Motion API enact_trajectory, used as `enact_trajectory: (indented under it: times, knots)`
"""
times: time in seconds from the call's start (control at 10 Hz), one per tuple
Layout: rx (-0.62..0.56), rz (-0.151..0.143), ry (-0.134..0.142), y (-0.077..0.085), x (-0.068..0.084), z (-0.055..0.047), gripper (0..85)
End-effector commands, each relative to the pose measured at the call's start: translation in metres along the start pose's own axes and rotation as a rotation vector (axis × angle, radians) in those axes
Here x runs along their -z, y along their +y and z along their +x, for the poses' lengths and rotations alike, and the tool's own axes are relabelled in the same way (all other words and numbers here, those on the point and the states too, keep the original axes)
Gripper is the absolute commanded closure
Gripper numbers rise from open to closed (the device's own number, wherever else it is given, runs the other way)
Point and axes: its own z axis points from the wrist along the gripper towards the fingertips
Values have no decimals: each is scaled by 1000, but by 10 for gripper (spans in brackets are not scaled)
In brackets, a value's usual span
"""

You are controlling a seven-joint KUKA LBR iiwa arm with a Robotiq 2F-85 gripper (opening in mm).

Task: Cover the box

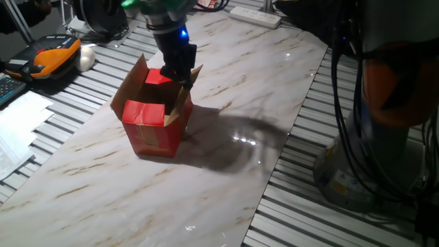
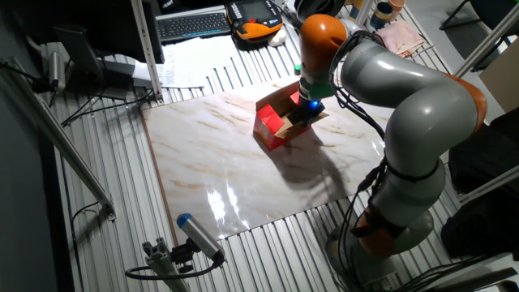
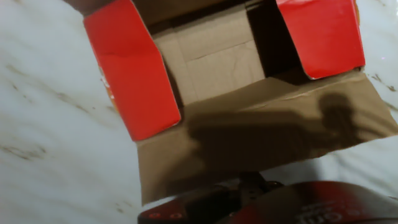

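Note:
The box (image 1: 151, 127) stands on the marble board (image 1: 226, 171), red outside and brown inside. Two red flaps are folded inward at its near and far sides, and the other flaps stand up or lean outward. My gripper (image 1: 182, 77) hangs over the box's right rim, at the brown right flap (image 1: 185, 96). Its dark fingers look pressed together and hold nothing. In the other fixed view the gripper (image 2: 306, 112) sits above the box (image 2: 272, 134). The hand view looks down into the box (image 3: 217, 62): two red flaps tilt inward and a brown flap (image 3: 261, 130) lies open below, with the gripper (image 3: 249, 183) at the bottom edge.
A white power strip (image 1: 255, 16) lies at the far edge. An orange-black device (image 1: 51, 58) and papers (image 1: 20, 120) sit left of the board. Black cables (image 1: 350, 103) and the arm's base (image 2: 389, 219) are at the right. A keyboard (image 2: 193, 24) lies beyond the board.

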Motion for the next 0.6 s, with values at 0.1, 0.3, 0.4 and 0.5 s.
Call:
enact_trajectory:
  times: [0.1,0.3,0.4,0.5]
  knots:
    - [2,7,17,0,0,0,850]
    - [-2,11,69,0,0,0,850]
    - [-8,25,93,0,0,0,850]
    - [-9,40,108,0,0,0,850]
